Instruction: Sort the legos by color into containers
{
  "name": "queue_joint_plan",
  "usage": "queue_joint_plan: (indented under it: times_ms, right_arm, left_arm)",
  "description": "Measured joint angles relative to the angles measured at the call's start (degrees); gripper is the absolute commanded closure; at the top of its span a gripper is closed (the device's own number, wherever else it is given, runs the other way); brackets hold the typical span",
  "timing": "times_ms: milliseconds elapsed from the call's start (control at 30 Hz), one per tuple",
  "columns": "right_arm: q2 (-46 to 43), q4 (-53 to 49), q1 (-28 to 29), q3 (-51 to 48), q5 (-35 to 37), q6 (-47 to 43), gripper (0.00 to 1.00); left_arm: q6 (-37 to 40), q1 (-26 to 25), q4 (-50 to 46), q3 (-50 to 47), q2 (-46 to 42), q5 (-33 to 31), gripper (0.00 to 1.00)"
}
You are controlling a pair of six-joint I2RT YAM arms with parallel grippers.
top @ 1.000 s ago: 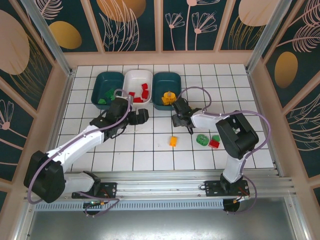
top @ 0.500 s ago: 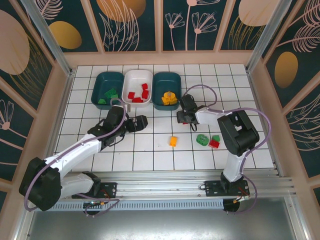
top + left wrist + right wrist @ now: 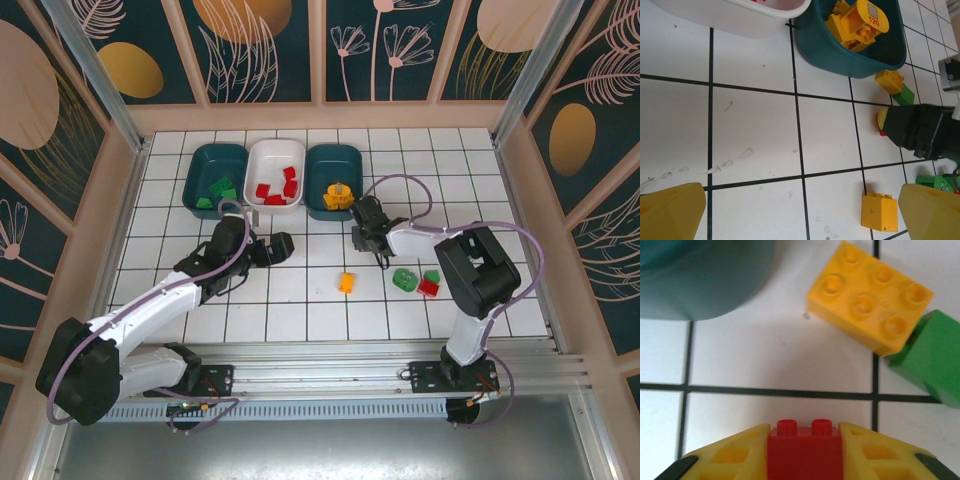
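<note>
The right gripper (image 3: 366, 228) clamps a red lego (image 3: 805, 454) near a yellow lego (image 3: 870, 295), while the left gripper (image 3: 802, 210) stands open over the counter (image 3: 755, 125).

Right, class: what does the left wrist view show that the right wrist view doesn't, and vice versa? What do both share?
Left wrist view, not the right: the white tub, yellow pieces inside the teal tub, a loose yellow cube. Right wrist view, not the left: two studs atop the red brick clamped in the right end effector. Both: the teal tub's wall, a yellow brick beside a green brick.
</note>
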Motion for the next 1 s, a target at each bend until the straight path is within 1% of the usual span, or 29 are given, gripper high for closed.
queue_joint_plan:
  times_ms: [167, 300, 367, 400, 467, 533, 600, 700, 767, 800, 900, 1000]
  right_arm:
    - [-4.61, -0.04, 3.65, 0.28, 1.84, 1.38, 0.67]
    - [-6.03, 0.02, 5.49, 4.33, 2.1, 2.08, 0.67]
    - [-5.73, 0.13, 6.51, 7.56, 1.44, 2.49, 0.67]
    - [-5.09, 0.24, 7.1, 9.6, 1.09, 2.6, 0.67]
    - [-2.29, 1.07, 8.28, 14.78, 0.5, 2.64, 0.67]
    - [2.08, 2.23, 9.29, 20.74, -0.28, 2.4, 0.67]
    - [6.43, 2.99, 9.88, 25.83, -1.25, 1.99, 0.66]
    - [14.32, 2.56, 10.12, 35.15, -2.69, 1.44, 0.66]
    - [19.52, 2.03, 10.12, 41.44, -3.41, 1.07, 0.64]
    - [22.03, 1.51, 10.12, 44.5, -3.63, 0.9, 0.62]
    - [27.61, -1.33, 10.12, 51.69, -3.93, 0.37, 0.5]
    - [30.38, -3.8, 10.12, 55.91, -4.02, 0.0, 0.45]
  left_arm:
    - [-2.71, 0.0, 0.92, -3.43, -2.29, -2.97, 0.02]
    - [-5.99, 0.37, 1.16, -6.36, -5.03, -6.93, 0.01]
    - [-8.0, 1.97, 2.01, -8.72, -6.71, -7.67, 0.01]
    - [-9.07, 3.76, 3.17, -10.54, -7.52, -7.13, 0.01]
    - [-11.32, 8.7, 6.54, -14.95, -8.72, -4.2, 0.02]
    - [-14.19, 14.23, 11.93, -21.31, -10.25, 0.59, 0.01]
    - [-15.67, 16.81, 14.36, -25.83, -12.46, 4.35, 0.01]
    - [-15.98, 17.86, 15.32, -27.06, -17.57, 8.13, 0.02]
    - [-15.72, 17.86, 14.8, -27.02, -21.57, 9.33, 0.01]
    - [-15.47, 17.9, 14.21, -26.97, -23.52, 9.53, 0.01]
    - [-14.93, 18.14, 11.65, -26.93, -28.26, 9.51, 0.01]
    - [-14.47, 18.18, 10.1, -26.93, -29.9, 9.81, 0.01]
